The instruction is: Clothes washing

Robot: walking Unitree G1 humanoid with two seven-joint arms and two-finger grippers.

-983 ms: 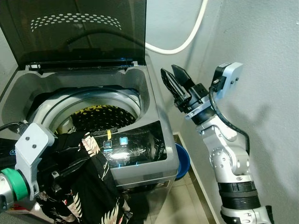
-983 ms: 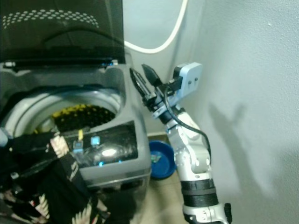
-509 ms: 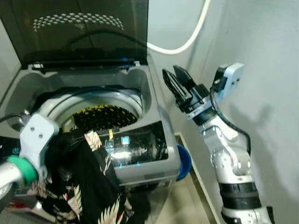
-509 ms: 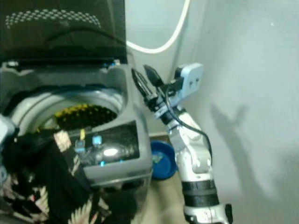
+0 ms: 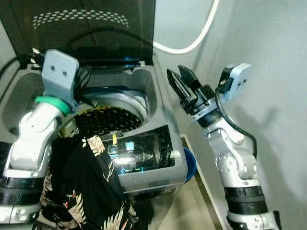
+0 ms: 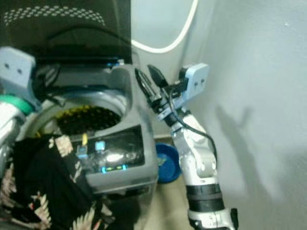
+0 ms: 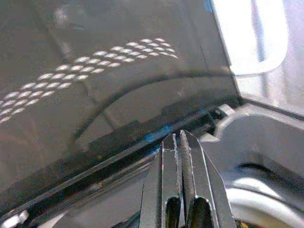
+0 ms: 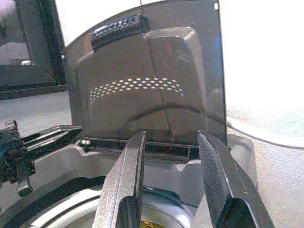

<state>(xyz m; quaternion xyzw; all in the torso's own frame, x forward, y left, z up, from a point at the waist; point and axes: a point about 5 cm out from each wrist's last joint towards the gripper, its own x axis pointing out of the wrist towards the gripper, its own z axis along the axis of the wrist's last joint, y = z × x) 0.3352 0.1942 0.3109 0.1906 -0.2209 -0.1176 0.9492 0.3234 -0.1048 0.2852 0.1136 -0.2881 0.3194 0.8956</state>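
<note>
**Black fingers pinched shut above the drum, shirt hanging in front**

Left gripper [image 7: 179, 142] hovered pinched together, empty, near the lid hinge. The floral garment [image 5: 86, 187] draped over the washing machine [image 5: 158, 167] front rim at six o'clock, nearer the left arm. Right gripper [image 8: 168, 156] waited partly open.

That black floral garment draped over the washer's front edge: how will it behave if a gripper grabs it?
The black floral garment is probably floppy: it hangs in loose folds down the washer's front. It likely trails and stretches rather than lifting whole, since much of it dangles low. It may snag or drag on the rim.
</note>
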